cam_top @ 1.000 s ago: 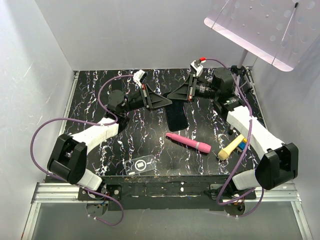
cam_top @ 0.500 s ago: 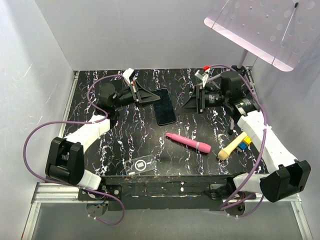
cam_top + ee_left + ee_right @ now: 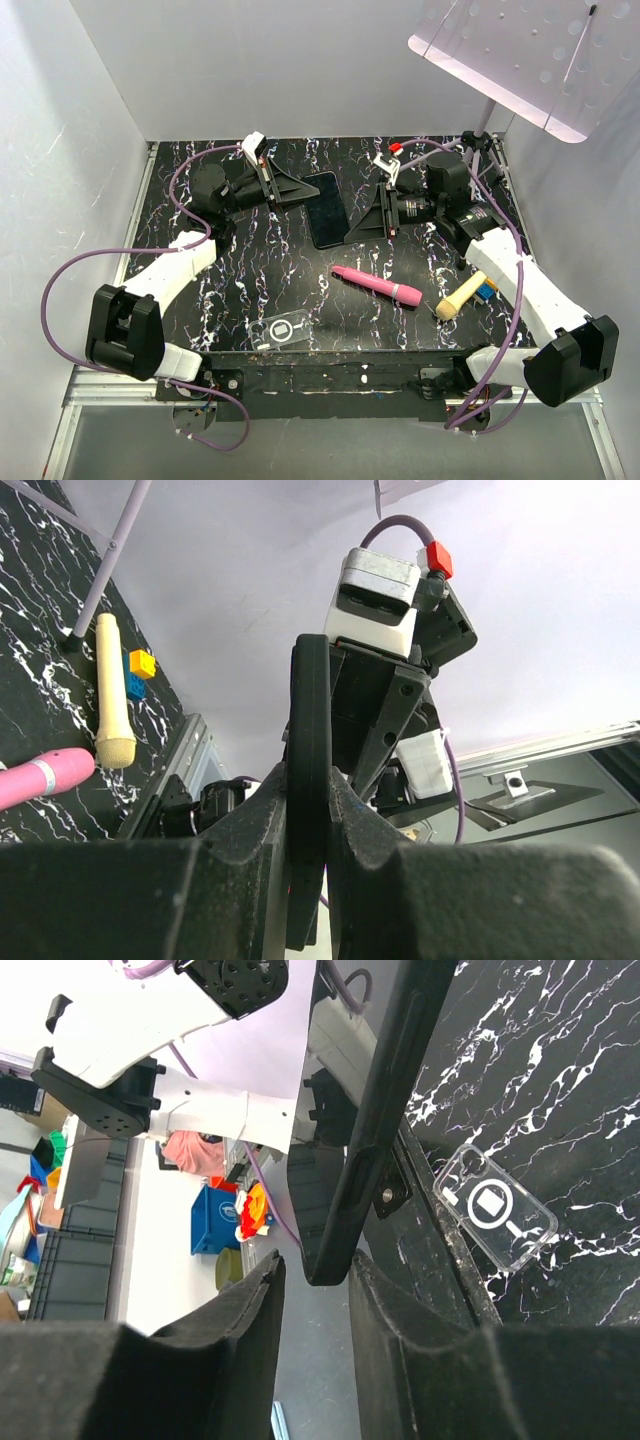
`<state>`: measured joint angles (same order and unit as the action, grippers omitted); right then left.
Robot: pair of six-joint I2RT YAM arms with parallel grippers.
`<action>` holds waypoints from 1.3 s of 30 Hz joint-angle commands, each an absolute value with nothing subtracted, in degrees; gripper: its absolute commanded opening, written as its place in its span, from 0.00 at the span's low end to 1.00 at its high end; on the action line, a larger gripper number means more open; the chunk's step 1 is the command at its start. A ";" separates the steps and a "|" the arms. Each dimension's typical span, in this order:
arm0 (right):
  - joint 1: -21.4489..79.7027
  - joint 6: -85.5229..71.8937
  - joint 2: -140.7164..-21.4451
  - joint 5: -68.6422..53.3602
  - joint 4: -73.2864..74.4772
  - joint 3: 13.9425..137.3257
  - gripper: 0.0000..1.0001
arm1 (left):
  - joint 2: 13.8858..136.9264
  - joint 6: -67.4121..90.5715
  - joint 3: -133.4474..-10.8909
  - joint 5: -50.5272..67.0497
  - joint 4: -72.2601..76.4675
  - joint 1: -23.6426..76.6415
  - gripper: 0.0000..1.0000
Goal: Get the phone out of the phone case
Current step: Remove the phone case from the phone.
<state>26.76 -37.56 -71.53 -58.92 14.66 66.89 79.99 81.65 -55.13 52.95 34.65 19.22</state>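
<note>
**Extraction status: not complete, by appearance**

1. Black, white-veined marble counter (image 3: 250, 270): work surface.
2. Left pincer (image 3: 300, 192): clamped tight on the black rectangular smartphone with glossy dark screen (image 3: 328, 215), holding it off the counter.
3. Right pincer (image 3: 352, 233): jaws partway apart beside the smartphone's lower corner. It grips nothing that shows.
4. Smartphone: still in a black case.
5. Thin clear plastic phone case with white ring-and-bar mark (image 3: 283, 331): empty, flat at the counter's near edge, well apart from the smartphone.

Left to do, judged: pulling the smartphone out of its black case.
</note>
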 commanded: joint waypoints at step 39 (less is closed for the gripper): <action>46.49 6.31 -65.03 -26.11 14.49 71.80 0.01 | 83.76 104.32 -56.69 57.22 57.12 18.90 0.00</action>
<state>44.31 -7.46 -63.29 -32.05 15.31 66.67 83.90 96.25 -55.72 60.27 55.77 17.52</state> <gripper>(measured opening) 0.244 0.140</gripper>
